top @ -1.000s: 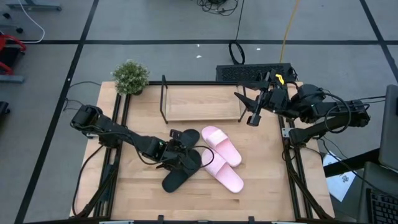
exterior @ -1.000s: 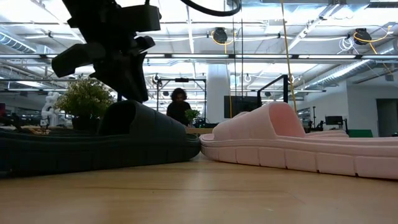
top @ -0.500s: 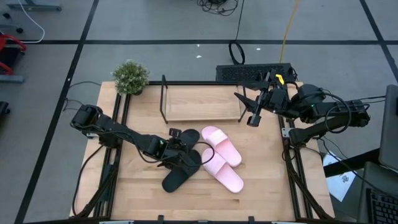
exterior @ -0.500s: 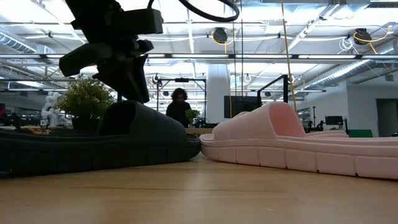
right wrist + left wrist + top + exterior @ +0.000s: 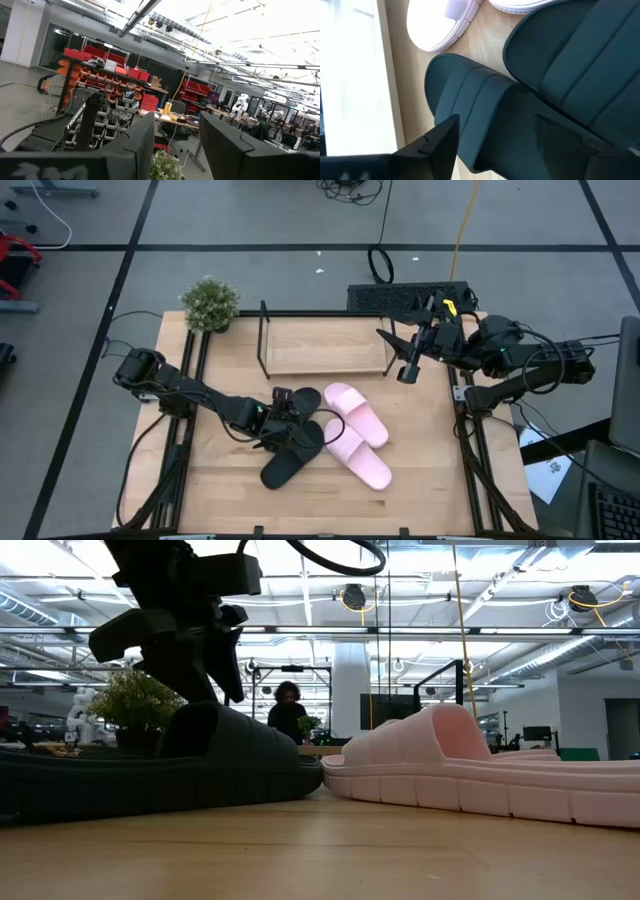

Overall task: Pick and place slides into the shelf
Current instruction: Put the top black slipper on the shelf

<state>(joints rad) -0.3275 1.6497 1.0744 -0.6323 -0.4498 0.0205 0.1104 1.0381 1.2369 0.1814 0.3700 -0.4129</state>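
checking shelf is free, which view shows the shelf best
The high view: the shelf shows whole from above, its board bare, beyond the slides, with the right gripper beside its end. In the low view the slides block it, the left wrist view shows only part of it, and the right wrist view faces the room.

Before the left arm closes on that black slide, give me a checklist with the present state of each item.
1. Left gripper over a black slide: ok, its jaws stand open astride the strap in the left wrist view.
2. Slide already gripped: not ok, the fingers are not closed on it.
3. Target free of neighbours: not ok, the second black slide overlaps it, and the pink slides lie right beside.
4. Shelf has room: ok, its board is bare.
5. Right gripper out of the way: ok, it hangs at the shelf's right end, jaws open.
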